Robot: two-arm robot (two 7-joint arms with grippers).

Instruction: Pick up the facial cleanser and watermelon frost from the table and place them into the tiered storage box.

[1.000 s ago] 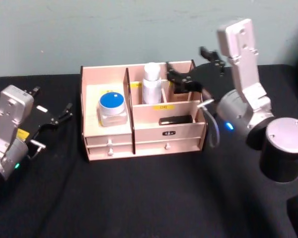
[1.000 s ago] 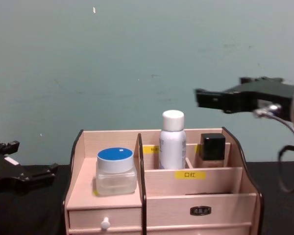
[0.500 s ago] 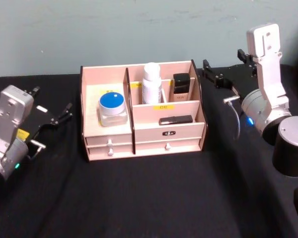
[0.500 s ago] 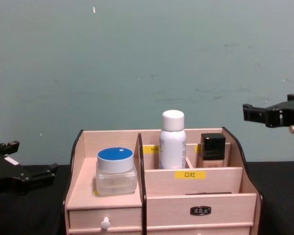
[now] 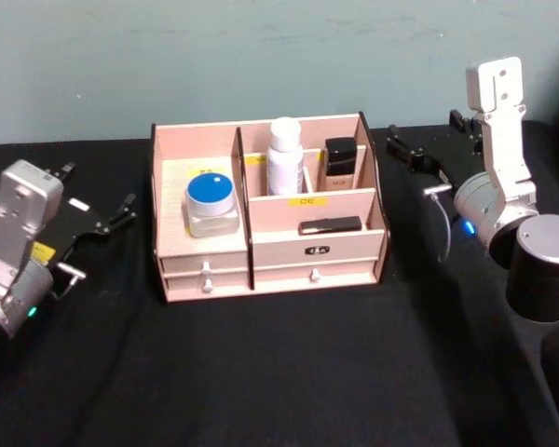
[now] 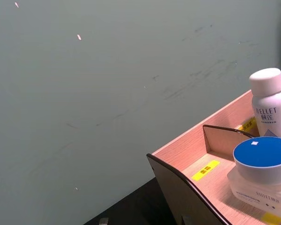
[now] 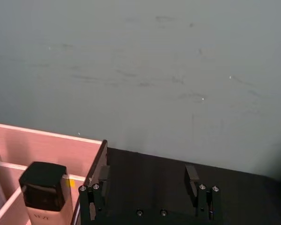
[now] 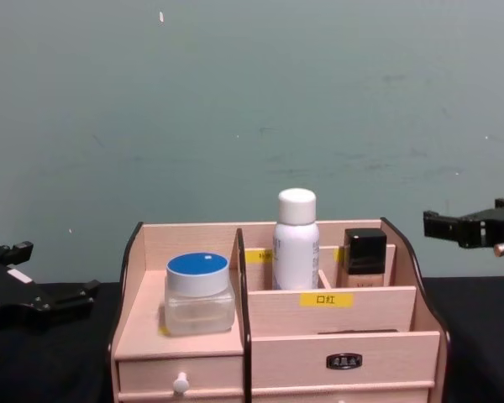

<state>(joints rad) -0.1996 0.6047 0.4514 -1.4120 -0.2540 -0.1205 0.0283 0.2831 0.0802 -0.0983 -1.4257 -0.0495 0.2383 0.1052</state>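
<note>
Both items sit inside the tiered storage box (image 5: pixel 270 251): watermelon frost (image 5: pixel 211 205) in its left compartment, facial cleanser (image 5: pixel 284 156) upright in the rear middle one. Right gripper (image 5: pixel 412 155), fingers spread and empty, hangs beside the box. Left gripper (image 5: pixel 101 222), parked left, likewise spread.

R gripper (image 5: pixel 405 152) pulled back right, prob. lower, off box (image 5: pixel 261 244).

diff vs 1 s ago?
The right tool, open and empty, pulled back from over the pale wooden stepped organiser to the robot's right of it. Tall white bottle, blue-lidded clear jar and left tool unchanged.
</note>
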